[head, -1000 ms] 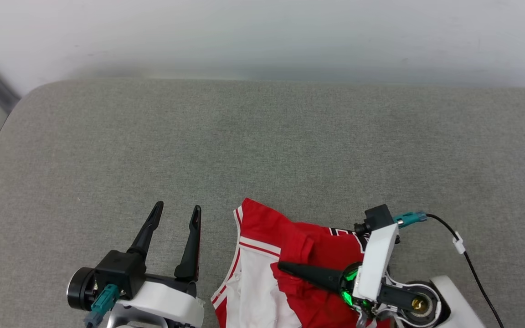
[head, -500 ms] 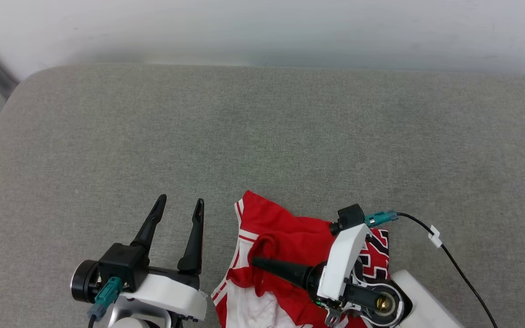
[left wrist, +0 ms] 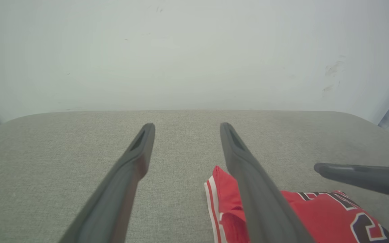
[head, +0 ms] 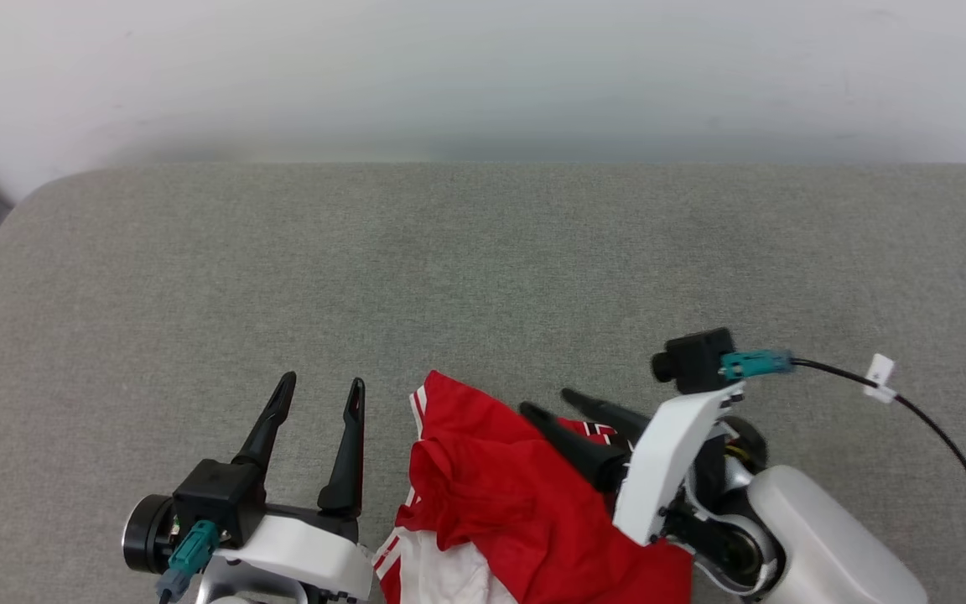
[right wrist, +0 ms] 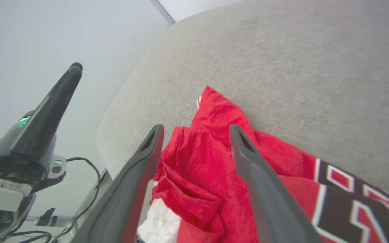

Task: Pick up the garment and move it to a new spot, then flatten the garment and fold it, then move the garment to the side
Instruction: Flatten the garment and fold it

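Grey woven cloth covers the broad surface [head: 483, 268] in front of us, and most of it lies bare up to the pale wall behind. The garment [head: 491, 512] sits bunched at the near edge, between our two arms and closer to the right one. Its red body is rucked into thick folds, a striped hem corner points away from us, a white part is tucked low on the near side, and the black lettering shows on its right. We judge it is far from flat, so spreading comes next, and that is where trouble could start. A pinch into the heaped middle could catch several layers at once and drag the whole lump instead of opening it. Because the heap lies so near the edge, a pull toward us might slide it off. The right fingers [head: 571, 443] stand wide apart and hold nothing. They hang over the red folds, and in the left wrist view one of them seems clear of the cloth. The left fingers [head: 349, 445] are also spread wide and empty, over bare surface just beside the hem and not touching it.
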